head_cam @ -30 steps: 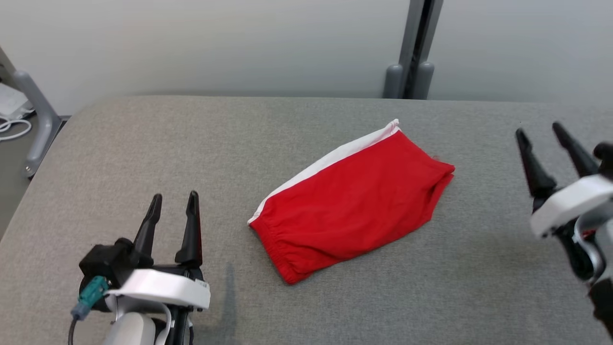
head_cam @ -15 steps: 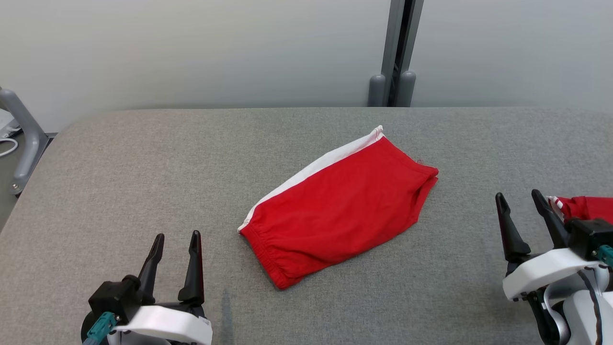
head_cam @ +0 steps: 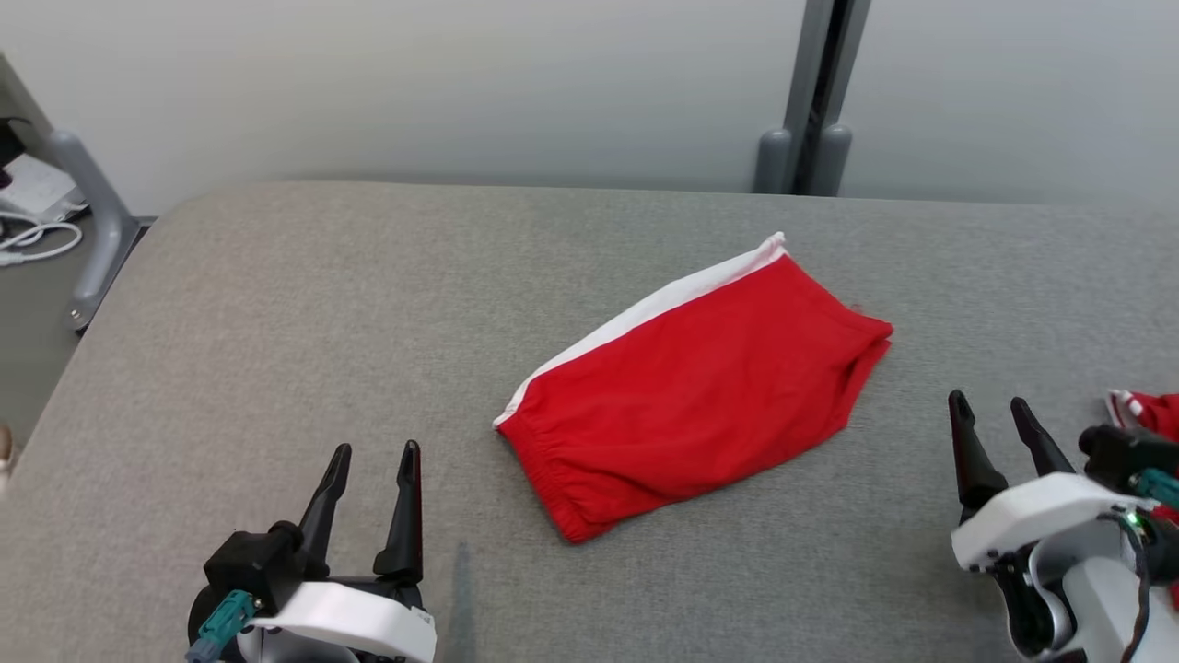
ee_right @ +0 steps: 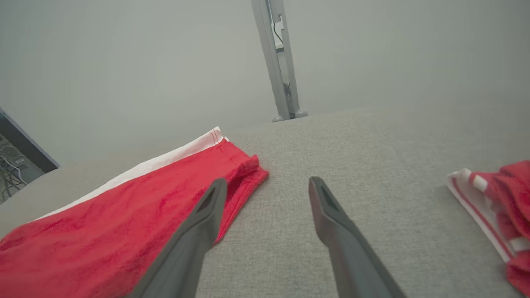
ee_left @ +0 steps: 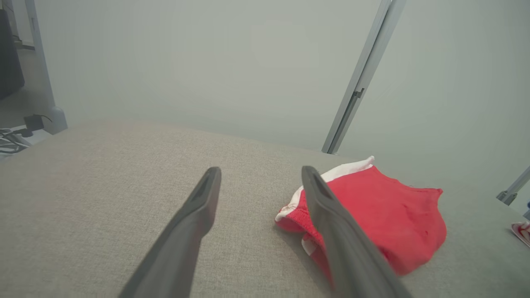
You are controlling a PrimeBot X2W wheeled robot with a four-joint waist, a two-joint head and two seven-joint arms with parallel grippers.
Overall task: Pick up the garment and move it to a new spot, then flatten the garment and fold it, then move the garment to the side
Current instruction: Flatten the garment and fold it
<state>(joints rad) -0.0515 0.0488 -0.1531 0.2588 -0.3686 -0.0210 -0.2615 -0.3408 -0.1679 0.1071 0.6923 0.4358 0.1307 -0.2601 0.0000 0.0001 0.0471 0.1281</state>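
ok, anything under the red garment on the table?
The folded red fabric garment lies flat on the grey woven table surface, which shows all around it. A white band peeks out along its far edge. Anything beneath the cloth is covered; no bulge suggests an object.

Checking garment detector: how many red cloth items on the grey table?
2. A folded red garment with a white side stripe lies central on the grey table; a bunched red-and-white cloth sits at its right edge, partly cut off.
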